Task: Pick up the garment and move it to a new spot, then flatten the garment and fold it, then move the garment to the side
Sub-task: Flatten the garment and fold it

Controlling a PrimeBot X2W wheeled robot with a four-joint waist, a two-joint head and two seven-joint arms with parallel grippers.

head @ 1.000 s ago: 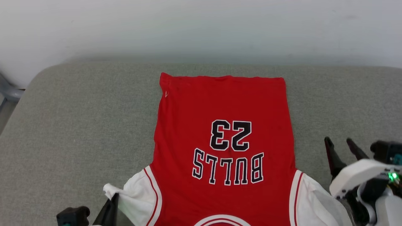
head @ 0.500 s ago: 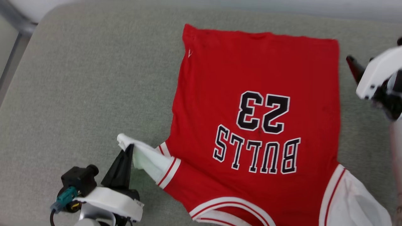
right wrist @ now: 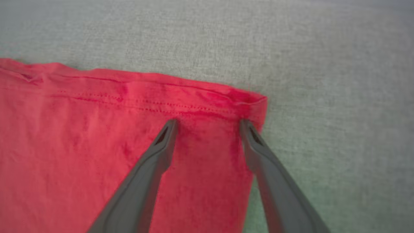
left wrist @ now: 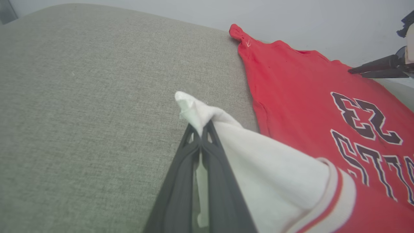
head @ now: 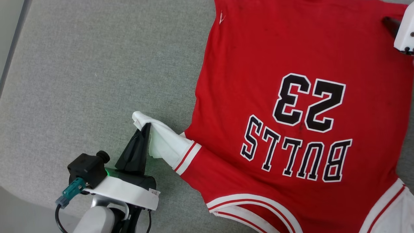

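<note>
A: Where is the garment (head: 291, 64)?

B: It lies spread on the grey padded surface (head: 81, 81), toward the right side, printed side up. Its hem (right wrist: 145, 82) is at the far end and the striped neckline trim at the near end. From the robot's side the black "23" (head: 309, 102) and the word "BULLS" (head: 296, 153) read upside down.

A: Is it flat?

B: The red body is mostly flat, with light creases. The left white sleeve (head: 166, 145) is not: it is bunched and drawn out to the left into a peak.

A: What holds that sleeve?

B: The left gripper (left wrist: 201, 127). Its 2 dark fingers are pressed together on the sleeve's tip, and a small tuft of white fabric pokes out beyond them. The gripper sits near and left of the red body, fingers pointing far.

A: And the right gripper (right wrist: 208, 123)?

B: Its jaws stand wide apart and hold nothing. It is at the garment's far right corner. Both fingertips are over the red fabric just inside the hem, 1 of them close to the right side edge. I cannot tell whether the tips touch the cloth.

A: The other sleeve?

B: The right white sleeve (head: 394, 210) lies at the near right with its red-and-white trim, cut off by the head view's edge.

A: Anything beyond the surface?

B: A pale wall (left wrist: 291, 16) rises behind its far edge.
</note>
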